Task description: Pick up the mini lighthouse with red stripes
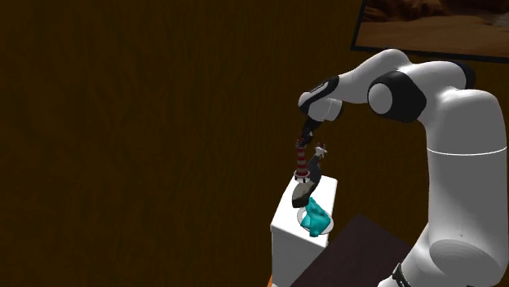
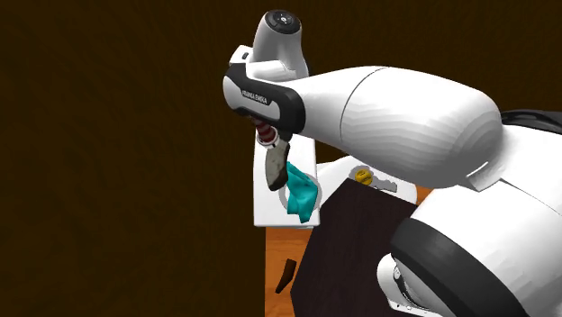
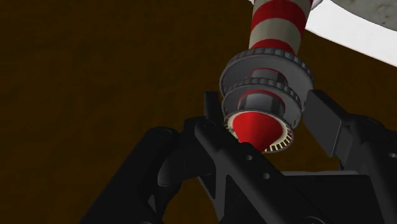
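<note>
Black two-finger gripper (image 3: pixel 264 108), fingers (image 3: pixel 327 121) clamped from both sides on the cap end of the mini lighthouse (image 3: pixel 278 25) (red-and-cream striped tower, grey railed galleries, red cap). Approach is approx. top-down, so the tower hangs upright below the hand. In the shoulder view it stands over the far edge of a white box-shaped block (image 1: pixel 287 240), just above a dark grey lump (image 1: pixel 301 193) and a teal crumpled object (image 1: pixel 314 218) — base contact w/ the block cannot be told. Grip probably taken at the top because neighbours crowd the base. Judged step: grasp made, lift next.
</note>
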